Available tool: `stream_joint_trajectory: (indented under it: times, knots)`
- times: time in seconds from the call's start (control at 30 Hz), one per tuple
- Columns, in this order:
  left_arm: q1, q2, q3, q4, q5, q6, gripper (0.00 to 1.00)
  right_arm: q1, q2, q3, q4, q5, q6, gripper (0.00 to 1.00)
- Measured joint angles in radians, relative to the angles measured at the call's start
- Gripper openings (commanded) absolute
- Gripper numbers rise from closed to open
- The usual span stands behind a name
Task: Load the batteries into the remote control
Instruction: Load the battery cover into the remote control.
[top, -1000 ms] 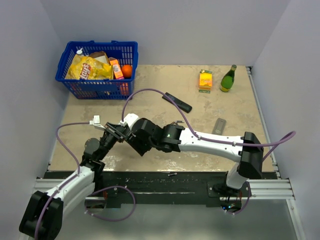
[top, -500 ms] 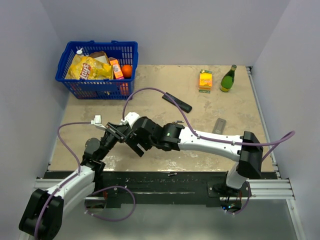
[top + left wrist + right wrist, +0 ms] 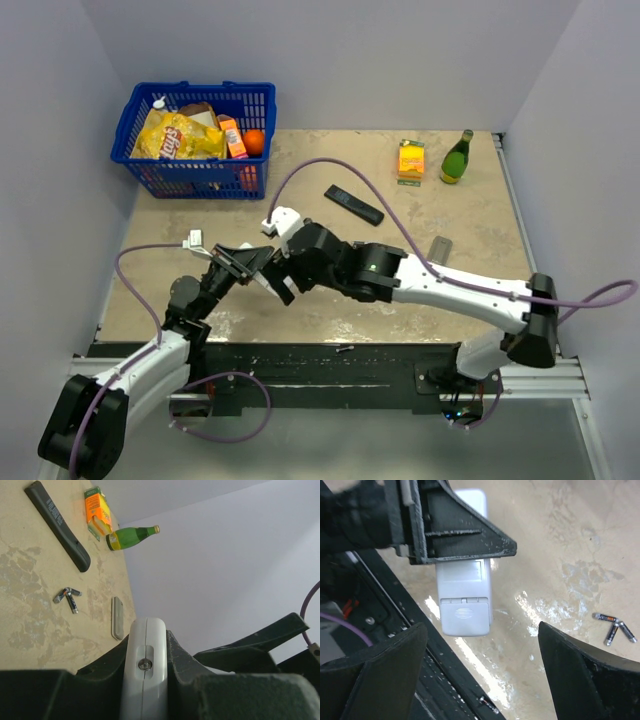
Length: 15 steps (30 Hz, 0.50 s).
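My left gripper (image 3: 243, 263) is shut on a white remote control (image 3: 144, 667) and holds it above the table's near left part. In the right wrist view the remote (image 3: 464, 600) shows its back, with the ribbed battery cover shut. My right gripper (image 3: 485, 675) is open and empty. It hovers just right of the left gripper (image 3: 281, 279), with the remote's end between and beyond its fingers. The batteries (image 3: 67, 597), a few thin dark cylinders, lie loose on the table. They also show in the right wrist view (image 3: 615, 627). In the top view my right arm hides them.
A black remote (image 3: 353, 204) lies mid-table, and a grey flat cover (image 3: 438, 250) lies to the right. An orange box (image 3: 410, 159) and a green bottle (image 3: 457, 157) stand at the back right. A blue basket (image 3: 197, 175) of groceries is back left. A small cylinder (image 3: 345, 349) lies on the black base.
My right arm has swung right and its gripper has risen a little, still next to the left gripper. The left arm still holds the white remote in the same place.
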Motion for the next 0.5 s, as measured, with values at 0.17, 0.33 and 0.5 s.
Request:
stream_joint_trajectory:
  times: [0.17, 0.33, 0.5]
  knots:
    - [0.000, 0.000, 0.000, 0.008, 0.000, -0.002, 0.00, -0.002, -0.158, -0.062, 0.081, 0.005, 0.064, 0.90]
    - [0.000, 0.008, 0.000, 0.026, 0.000, -0.003, 0.00, -0.012, -0.280, -0.203, 0.184, 0.011, 0.215, 0.79]
    - [0.000, 0.033, 0.000, 0.062, 0.000, -0.005, 0.00, -0.017, -0.336, -0.372, 0.280, 0.017, 0.426, 0.74]
